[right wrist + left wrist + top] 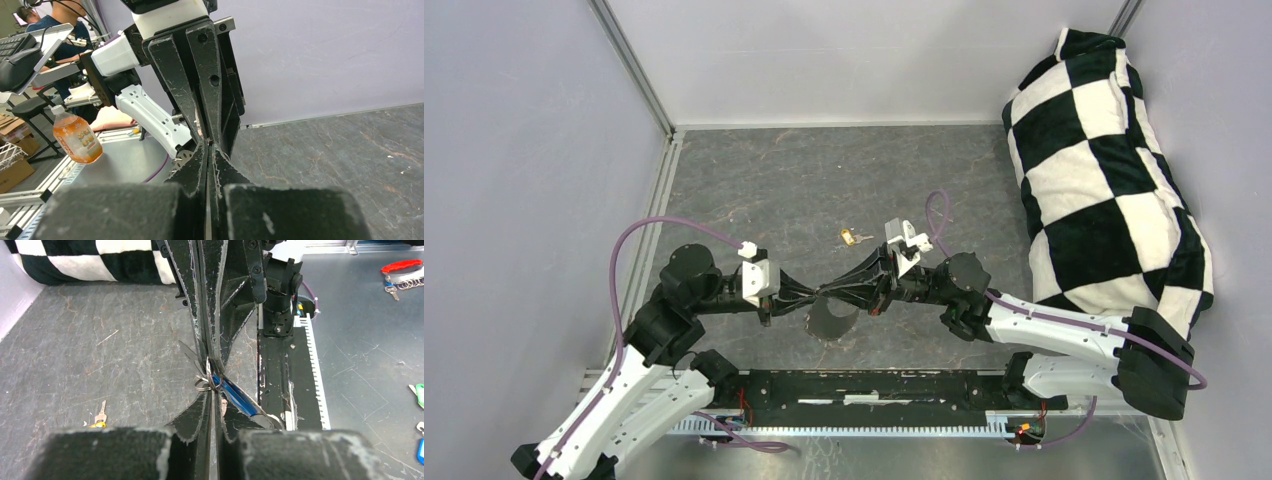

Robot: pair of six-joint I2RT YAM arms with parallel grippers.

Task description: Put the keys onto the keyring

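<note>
Three camera views in all. Saw, from above, the left gripper (814, 293) and the right gripper (833, 291) meeting tip to tip well above a dark grey, stone-patterned table (754, 190), near its front edge. Found the left gripper's fingers (196, 414) shut in the left wrist view, pinching the keyring. Found the right gripper closed, its fingers (195, 170) pressed flat together in the right wrist view. Noticed the keyring (202, 385) as a small silver loop right at the meeting tips, touching the fingertips there. Spotted the blue key (233, 395) just beside that loop, tucked against one finger of the left gripper. Could not make out whether the right gripper held either as well. Located the brass key (852, 237) lying flat on the table, apart from both grippers, a little beyond their tips toward the back wall. Registered a black-and-white checkered cushion (1114, 180) along the table's right side, well apart from the keys. Glimpsed an orange drink bottle (77, 137) beyond the table in the right wrist view.
</note>
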